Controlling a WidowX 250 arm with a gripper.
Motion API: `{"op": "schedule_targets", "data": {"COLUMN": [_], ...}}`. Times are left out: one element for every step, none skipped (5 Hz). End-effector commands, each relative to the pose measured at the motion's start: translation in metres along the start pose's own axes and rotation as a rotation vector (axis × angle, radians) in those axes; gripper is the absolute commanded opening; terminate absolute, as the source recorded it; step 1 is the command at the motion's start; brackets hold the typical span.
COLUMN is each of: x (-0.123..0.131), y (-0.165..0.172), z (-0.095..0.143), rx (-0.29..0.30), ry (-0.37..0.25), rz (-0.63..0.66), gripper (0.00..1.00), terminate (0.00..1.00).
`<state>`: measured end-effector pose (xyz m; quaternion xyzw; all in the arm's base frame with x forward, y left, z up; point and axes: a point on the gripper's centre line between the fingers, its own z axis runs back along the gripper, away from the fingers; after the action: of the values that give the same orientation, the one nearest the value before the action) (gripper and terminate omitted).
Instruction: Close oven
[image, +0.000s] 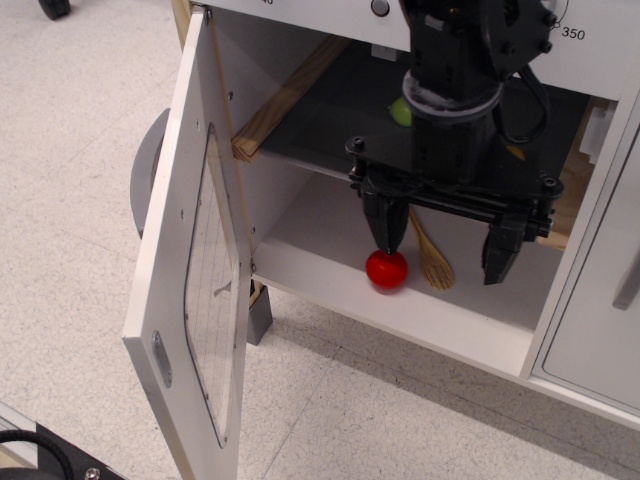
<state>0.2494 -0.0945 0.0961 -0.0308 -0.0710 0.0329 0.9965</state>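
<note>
The white toy oven (400, 310) stands open. Its door (190, 270), with a rounded clear lined window, swings out to the left and shows its inner face. A dark tray shelf (330, 110) sits inside on wooden rails. My gripper (445, 255) hangs in front of the oven cavity, open and empty, fingers pointing down. Its left finger (386, 228) is just above a red ball (386, 270) on the oven floor. The door's bar handle is hidden from this side.
A wooden spoon (432, 255) lies on the oven floor between my fingers. A green ball (401, 112) rests on the tray behind my wrist. A plain white cabinet door (600, 330) with a slim grey handle (630, 280) is at right. Speckled floor lies below.
</note>
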Motion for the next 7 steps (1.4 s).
{"op": "schedule_targets", "data": {"x": [0.000, -0.003, -0.013, -0.026, -0.037, -0.041, -0.037], "y": [0.000, 0.010, 0.030, 0.063, 0.101, 0.134, 0.154], "z": [0.000, 0.019, 0.039, 0.047, 0.057, 0.060, 0.054], "rx": [0.000, 0.005, 0.012, 0.080, 0.095, 0.117, 0.136], "ry": [0.000, -0.019, -0.015, -0.067, -0.049, -0.057, -0.018], "rz": [0.000, 0.041, 0.084, 0.166, 0.209, 0.269, 0.349], "gripper": [1.00, 1.00, 1.00, 1.00, 1.00, 1.00, 1.00], "terminate": [0.00, 0.00, 0.00, 0.00, 0.00, 0.00, 0.00]}}
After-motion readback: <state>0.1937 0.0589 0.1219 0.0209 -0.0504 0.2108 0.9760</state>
